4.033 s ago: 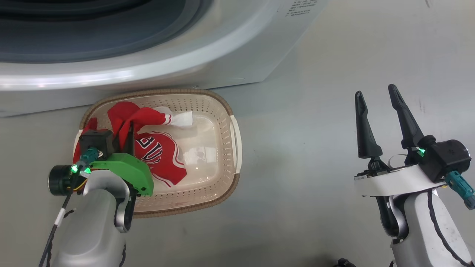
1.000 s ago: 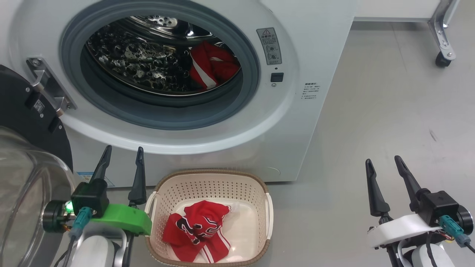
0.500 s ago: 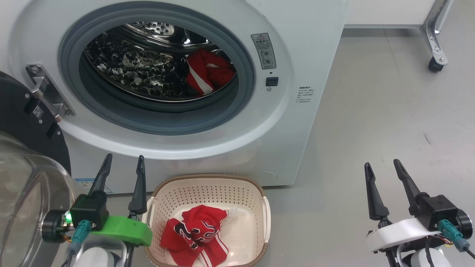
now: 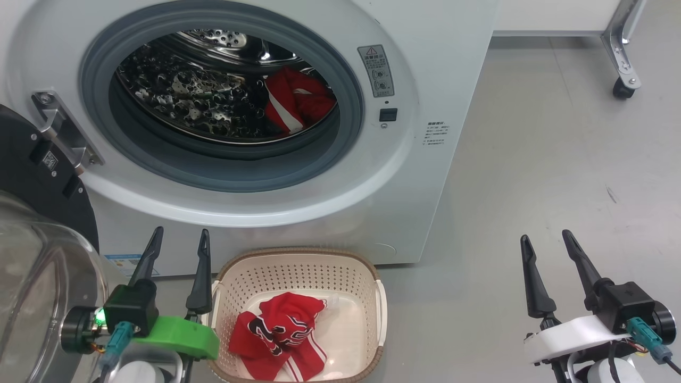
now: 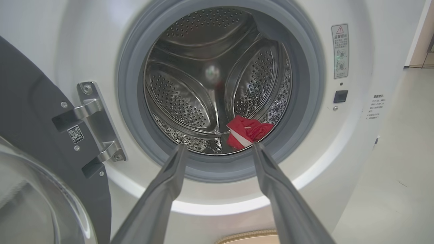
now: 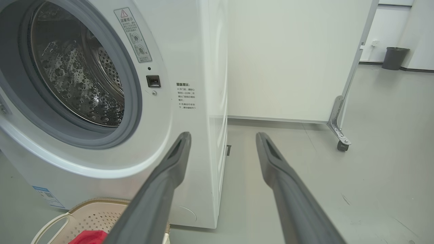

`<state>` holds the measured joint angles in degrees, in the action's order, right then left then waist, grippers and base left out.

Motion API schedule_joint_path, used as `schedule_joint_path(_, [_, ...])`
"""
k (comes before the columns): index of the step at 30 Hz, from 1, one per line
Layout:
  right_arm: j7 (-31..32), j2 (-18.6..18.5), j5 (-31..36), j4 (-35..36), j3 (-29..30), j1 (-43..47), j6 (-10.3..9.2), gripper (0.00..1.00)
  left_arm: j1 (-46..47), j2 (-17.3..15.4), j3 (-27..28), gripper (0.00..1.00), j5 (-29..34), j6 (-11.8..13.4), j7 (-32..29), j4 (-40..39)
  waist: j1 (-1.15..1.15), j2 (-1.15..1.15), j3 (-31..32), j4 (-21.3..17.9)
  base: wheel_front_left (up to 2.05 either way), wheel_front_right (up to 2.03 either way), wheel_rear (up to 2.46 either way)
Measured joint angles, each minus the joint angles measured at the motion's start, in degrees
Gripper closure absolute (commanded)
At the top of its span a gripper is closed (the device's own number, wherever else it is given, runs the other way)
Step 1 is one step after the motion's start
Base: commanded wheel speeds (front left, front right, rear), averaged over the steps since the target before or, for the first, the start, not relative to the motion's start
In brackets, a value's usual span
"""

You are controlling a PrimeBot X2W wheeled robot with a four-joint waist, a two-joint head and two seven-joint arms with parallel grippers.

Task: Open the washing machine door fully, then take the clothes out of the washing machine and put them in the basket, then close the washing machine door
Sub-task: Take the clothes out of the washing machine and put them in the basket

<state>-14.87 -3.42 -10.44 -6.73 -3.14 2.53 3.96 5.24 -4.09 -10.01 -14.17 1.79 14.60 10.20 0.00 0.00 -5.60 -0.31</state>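
Note:
The white washing machine (image 4: 436, 64) stands with its door (image 4: 32, 276) swung out to the left, glass bowl bulging at the lower left. One red piece of the clothes (image 4: 292, 101) lies inside the drum, low on the right (image 5: 249, 130). Another red jersey (image 4: 279, 335) lies in the cream basket (image 4: 300, 266) on the floor in front of the machine. My left gripper (image 4: 181, 236) is open and empty just left of the basket, fingers pointing at the machine front (image 5: 218, 149). My right gripper (image 4: 545, 239) is open and empty over bare floor to the right (image 6: 222, 137).
The door hinge bracket (image 4: 61, 127) sticks out at the drum's left. A white panel on a metal leg with a caster (image 4: 620, 88) stands behind the machine on the right. A dark bin (image 6: 395, 58) sits far off. Grey floor (image 4: 558, 159) spreads to the right.
The head view has lifted from the basket to the open drum, then settled. My left gripper, earlier down in the basket on the jersey, now stands open beside the basket. The right gripper has risen a little.

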Motion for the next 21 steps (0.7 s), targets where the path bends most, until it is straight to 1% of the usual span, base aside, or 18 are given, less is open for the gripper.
schedule_joint_path(5, [0.00, 0.08, 0.00, 0.57, -0.75, 0.00, 0.00, 0.00, 0.04, 0.02, -0.09, 0.00, -0.80, -0.15, -1.75, 0.19, 0.00, 0.00, -0.68, -0.25, 0.00, 0.00, 0.00])
schedule_joint_path(11, [0.00, 0.08, 0.00, 0.96, -1.01, -0.04, 0.01, 0.00, 1.36, 0.04, -1.03, 0.00, -2.05, -1.40, -4.97, 2.22, 0.00, 0.00, -2.34, -0.86, 0.00, 0.00, 0.00])
schedule_joint_path(15, [0.01, 0.09, 0.00, 1.85, -1.31, -0.40, 0.01, 0.00, 4.79, 0.12, -1.40, 0.00, -4.03, -2.92, -7.90, 3.57, 0.00, 0.00, -3.92, -1.49, 0.00, 0.00, 0.00])
schedule_joint_path(21, [0.18, 0.08, 0.00, 3.22, -1.60, -1.75, 0.01, 0.00, 11.52, 0.48, -1.88, 0.00, -6.95, -5.65, -13.85, 6.24, 0.00, 0.00, -7.30, -2.61, 0.00, 0.00, 0.00])
